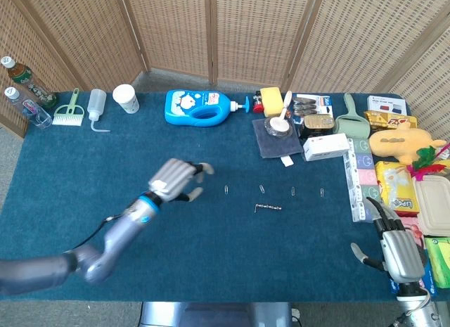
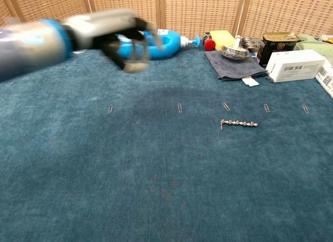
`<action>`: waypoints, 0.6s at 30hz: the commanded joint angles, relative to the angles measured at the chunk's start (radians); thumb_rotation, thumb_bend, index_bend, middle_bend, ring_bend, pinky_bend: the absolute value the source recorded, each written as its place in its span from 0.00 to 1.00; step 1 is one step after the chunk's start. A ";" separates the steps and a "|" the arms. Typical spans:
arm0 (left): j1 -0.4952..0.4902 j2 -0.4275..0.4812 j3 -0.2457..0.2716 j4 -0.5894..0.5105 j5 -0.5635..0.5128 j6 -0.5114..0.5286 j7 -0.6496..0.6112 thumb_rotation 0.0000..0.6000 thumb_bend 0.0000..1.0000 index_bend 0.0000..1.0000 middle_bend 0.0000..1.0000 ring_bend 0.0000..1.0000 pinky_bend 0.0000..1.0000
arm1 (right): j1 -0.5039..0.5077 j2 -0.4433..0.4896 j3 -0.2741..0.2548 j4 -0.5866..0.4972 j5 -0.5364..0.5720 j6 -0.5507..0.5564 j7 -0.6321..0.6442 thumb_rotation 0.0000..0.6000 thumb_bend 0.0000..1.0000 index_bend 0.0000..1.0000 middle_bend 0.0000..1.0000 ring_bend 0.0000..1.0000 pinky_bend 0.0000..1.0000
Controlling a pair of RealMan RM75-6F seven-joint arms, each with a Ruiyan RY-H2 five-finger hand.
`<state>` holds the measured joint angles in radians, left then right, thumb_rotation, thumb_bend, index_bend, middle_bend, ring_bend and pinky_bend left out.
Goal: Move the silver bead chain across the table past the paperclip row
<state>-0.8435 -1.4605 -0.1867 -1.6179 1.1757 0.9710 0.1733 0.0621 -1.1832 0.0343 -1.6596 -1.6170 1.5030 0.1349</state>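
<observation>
The silver bead chain [image 1: 268, 207] [image 2: 238, 123] lies stretched out on the blue table, just on the robot's side of the paperclip row [image 1: 261, 189] [image 2: 179, 107], and nothing touches it. My left hand [image 1: 179, 181] [image 2: 119, 36] hovers well to the left of the chain, blurred by motion, its fingers loosely apart and holding nothing. My right hand [image 1: 399, 253] hovers at the table's front right corner with its fingers spread and empty. The chest view does not show it.
A blue detergent bottle [image 1: 200, 106] [image 2: 156, 41], a white cup [image 1: 126, 98] and a squeeze bottle [image 1: 96, 105] stand along the far edge. A grey cloth with a bowl [image 1: 276, 136], a white box [image 1: 327, 147] [image 2: 294, 65] and several packets crowd the right side.
</observation>
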 commanded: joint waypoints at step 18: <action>0.476 0.414 0.268 -0.215 0.269 0.443 -0.176 1.00 0.35 0.32 0.44 0.44 0.72 | 0.129 -0.057 0.068 -0.090 0.039 -0.118 -0.244 1.00 0.30 0.00 0.07 0.12 0.13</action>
<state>-0.4037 -1.0702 0.0644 -1.8316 1.4236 1.3766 0.0273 0.1753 -1.2233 0.0913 -1.7380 -1.5873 1.3975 -0.0779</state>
